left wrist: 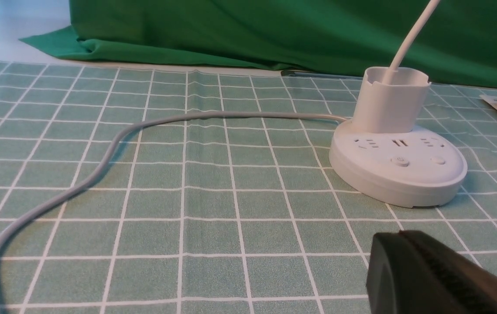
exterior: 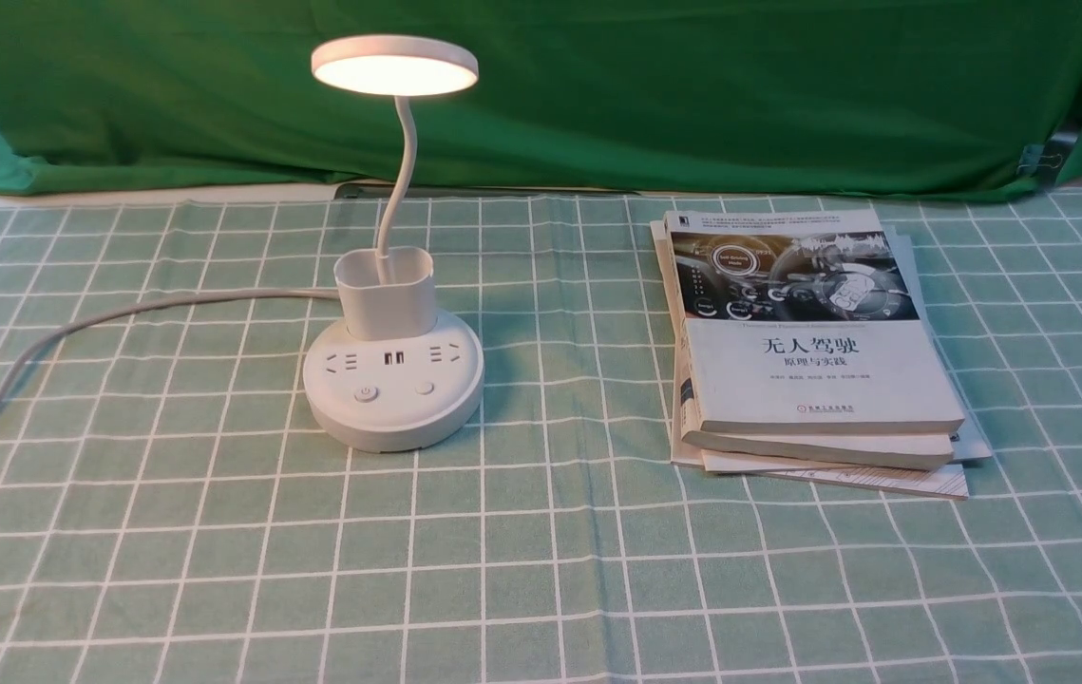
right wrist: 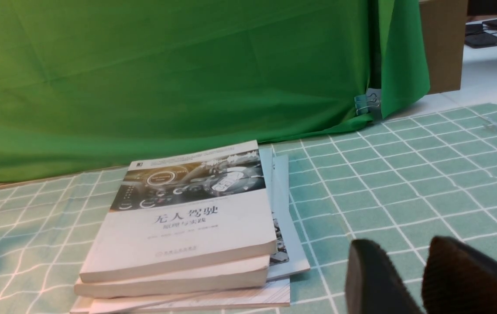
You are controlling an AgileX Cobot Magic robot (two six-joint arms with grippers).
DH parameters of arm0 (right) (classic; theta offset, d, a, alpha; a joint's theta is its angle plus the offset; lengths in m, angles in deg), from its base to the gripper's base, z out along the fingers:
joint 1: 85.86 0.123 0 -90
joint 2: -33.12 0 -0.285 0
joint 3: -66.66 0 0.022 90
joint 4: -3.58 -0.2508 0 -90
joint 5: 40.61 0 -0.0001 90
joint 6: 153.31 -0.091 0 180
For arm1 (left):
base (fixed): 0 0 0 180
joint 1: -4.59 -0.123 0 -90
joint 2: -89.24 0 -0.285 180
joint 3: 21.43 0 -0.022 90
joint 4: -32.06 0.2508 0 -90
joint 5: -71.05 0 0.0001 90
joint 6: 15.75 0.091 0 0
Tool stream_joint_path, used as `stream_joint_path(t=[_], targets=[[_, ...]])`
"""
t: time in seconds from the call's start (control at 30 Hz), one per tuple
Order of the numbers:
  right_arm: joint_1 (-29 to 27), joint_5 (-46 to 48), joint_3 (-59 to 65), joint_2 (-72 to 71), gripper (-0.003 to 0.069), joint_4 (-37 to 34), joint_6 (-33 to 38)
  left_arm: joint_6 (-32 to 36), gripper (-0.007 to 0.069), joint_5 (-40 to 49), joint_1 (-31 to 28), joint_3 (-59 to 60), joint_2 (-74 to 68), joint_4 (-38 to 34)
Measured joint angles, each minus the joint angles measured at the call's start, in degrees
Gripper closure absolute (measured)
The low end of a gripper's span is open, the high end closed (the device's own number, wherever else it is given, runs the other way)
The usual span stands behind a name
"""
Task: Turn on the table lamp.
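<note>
You have your left gripper (left wrist: 399,235) closed, its dark fingertips together with no gap showing between them, and nothing is visible in its grip. Your right gripper (right wrist: 404,244) is open just a little, a narrow gap between its fingers, and it holds nothing. Neither claw touches the lamp or the books.

Your table lamp (exterior: 394,380) stands upright on the left, toward the far side of the checked green tablecloth (exterior: 541,570), and its round head (exterior: 395,74) is glowing. On its base you can see sockets and two buttons; the left button (exterior: 366,393) carries a power symbol. You can make out no brand on the lamp. Its grey cable (exterior: 151,306) runs off to the left, and the green curtain (exterior: 597,95) hangs behind everything.

Over on the right, you have a stack of books (exterior: 821,370). The top cover reads "无人驾驶" in large characters, with "原理与实践" beneath, and "Self-Driving Mode" in a dial on its picture. The smaller lines are too fine for you to read surely.
</note>
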Motion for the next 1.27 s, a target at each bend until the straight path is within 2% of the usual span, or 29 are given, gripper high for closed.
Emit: stream_joint_path(t=[1.27], targets=[[0.0,0.0,0.0,0.0,0.0419,0.0,0.0,0.4,0.0603,0.0,0.0,0.0,0.0,0.0]])
